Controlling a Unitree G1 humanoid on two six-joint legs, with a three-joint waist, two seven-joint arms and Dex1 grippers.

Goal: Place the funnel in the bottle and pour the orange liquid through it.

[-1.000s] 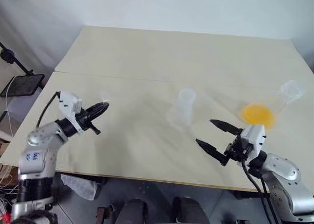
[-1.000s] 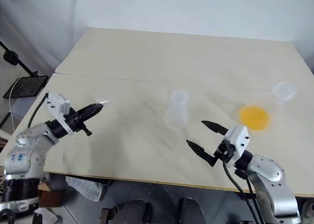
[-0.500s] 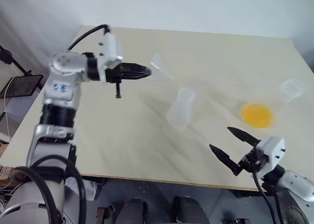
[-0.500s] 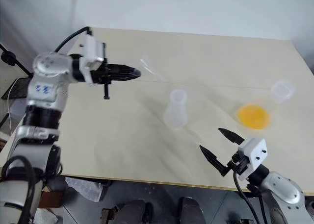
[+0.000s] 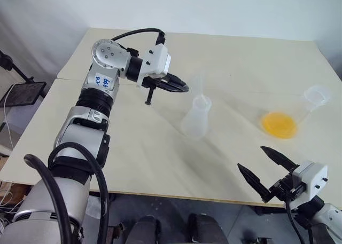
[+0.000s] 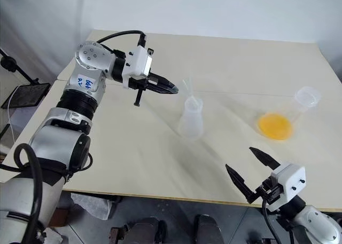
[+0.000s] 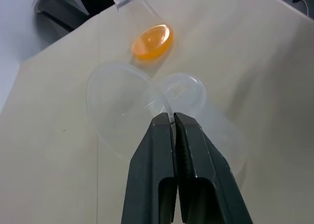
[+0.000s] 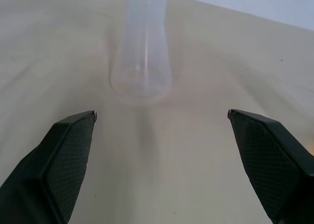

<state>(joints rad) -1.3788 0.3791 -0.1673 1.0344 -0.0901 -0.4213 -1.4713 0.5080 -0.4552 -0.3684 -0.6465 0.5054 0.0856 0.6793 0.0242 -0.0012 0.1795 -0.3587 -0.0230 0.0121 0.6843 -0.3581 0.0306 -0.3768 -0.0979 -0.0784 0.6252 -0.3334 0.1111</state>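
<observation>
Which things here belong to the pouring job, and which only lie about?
For the job:
- funnel, pinched at its rim by the shut left hand, beside the bottle's mouth
- bottle, upright
- orange liquid in the larger flask
- right hand, open, holding nothing

Just lying about:
- black stand beside the table

Bright, even light; soft shadows, slight blur.

- Both eye views look down from the head over the tabletop (image 5: 133,164), sharing the whole scene.
- Left wrist view looks closely down its tool (image 7: 172,120) at the bottle (image 7: 189,94).
- Right wrist view faces level, low.
</observation>
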